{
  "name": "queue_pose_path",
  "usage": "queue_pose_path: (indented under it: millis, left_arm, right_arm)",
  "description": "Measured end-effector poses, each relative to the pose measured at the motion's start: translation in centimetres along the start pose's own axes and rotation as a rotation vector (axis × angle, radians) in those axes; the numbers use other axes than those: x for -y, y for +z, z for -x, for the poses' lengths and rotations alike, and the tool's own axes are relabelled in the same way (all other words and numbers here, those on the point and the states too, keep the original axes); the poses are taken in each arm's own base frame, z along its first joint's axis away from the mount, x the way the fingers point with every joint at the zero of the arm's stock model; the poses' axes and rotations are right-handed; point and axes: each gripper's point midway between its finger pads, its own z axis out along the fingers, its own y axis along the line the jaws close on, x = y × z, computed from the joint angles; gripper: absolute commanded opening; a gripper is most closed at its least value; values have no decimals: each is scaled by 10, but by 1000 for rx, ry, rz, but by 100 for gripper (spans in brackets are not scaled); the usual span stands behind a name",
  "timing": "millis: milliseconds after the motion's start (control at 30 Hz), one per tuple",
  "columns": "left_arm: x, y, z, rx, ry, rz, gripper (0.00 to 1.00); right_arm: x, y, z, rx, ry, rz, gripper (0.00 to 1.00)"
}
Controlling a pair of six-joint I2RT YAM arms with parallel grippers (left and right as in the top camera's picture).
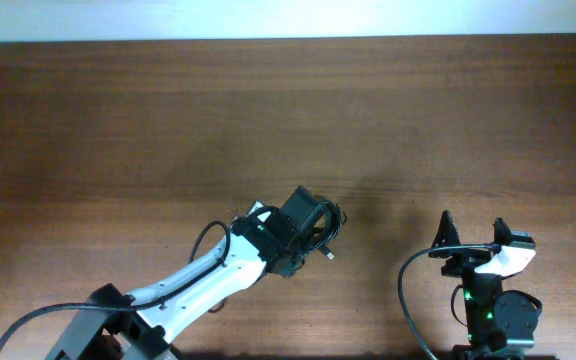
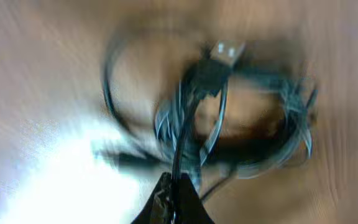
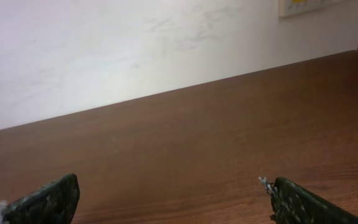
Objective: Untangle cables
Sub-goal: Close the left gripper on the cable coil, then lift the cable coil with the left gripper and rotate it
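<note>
Under the left gripper (image 2: 173,185) we find the cables (image 2: 185,118), one knotted bundle | its fingers (image 2: 185,208) look pinched on one strand, though blur hinders | right gripper (image 1: 471,222), well apart from the left gripper, gapes empty | we judge the cords light, limp, snag-prone; best held just behind the plug (image 2: 227,51)

Overhead: I see even, moderate light and sharp focus. The table (image 1: 168,120) carries a faint sheen and a soft shadow right of the cables (image 1: 326,225). Left wrist: heavy motion blur, cables smeared, white glare patch lower left. Right wrist: sharp, wall (image 3: 135,50) bright, table darker.
</note>
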Motion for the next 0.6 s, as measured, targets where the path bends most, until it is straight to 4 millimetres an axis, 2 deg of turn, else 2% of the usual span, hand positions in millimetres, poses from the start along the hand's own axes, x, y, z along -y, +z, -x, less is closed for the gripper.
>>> queue_pose_path:
  millis: [33, 67, 133, 200, 267, 333, 367, 400, 433, 467, 500, 533, 567, 600]
  left_arm:
    - [1, -1, -16, -90, -19, 2, 90]
    - [0, -3, -29, -167, -41, 11, 99]
    - [-4, -5, -41, -235, -47, 31, 99]
    - [-1, -5, -44, -254, -23, 15, 99]
    - [31, -7, -46, -242, 174, -140, 100]
    - [77, -17, -45, -160, 486, -378, 99]
    - [104, -28, -45, -73, 693, -501, 100]
    - [118, -36, -41, 30, 876, -559, 100]
    - [124, -37, -29, 170, 1073, -551, 98]
    - [126, -37, -18, 272, 1181, -515, 94]
    - [129, -39, 7, 457, 1337, -413, 92]
    - [127, -40, 19, 540, 1425, -336, 92]
    - [120, -40, 38, 638, 1601, -183, 84]
    - [114, -37, 44, 642, 1665, -119, 80]
  right_arm:
    - [0, 0, 0, 0, 0, 0, 99]
    - [0, 0, 0, 0, 0, 0, 99]
    - [0, 0, 0, 0, 0, 0, 99]
    - [0, 0, 0, 0, 0, 0, 99]
    - [0, 0, 0, 0, 0, 0, 99]
    - [0, 0, 0, -1, 0, 0, 99]
    - [0, 0, 0, 0, 0, 0, 98]
    - [0, 0, 0, 0, 0, 0, 99]
    - [0, 0, 0, 0, -1, 0, 99]
    - [0, 0, 0, 0, 0, 0, 99]
    - [0, 0, 0, 0, 0, 0, 99]
    - [0, 0, 0, 0, 0, 0, 99]
    - [0, 0, 0, 0, 0, 0, 99]
    - [0, 0, 0, 0, 0, 0, 99]
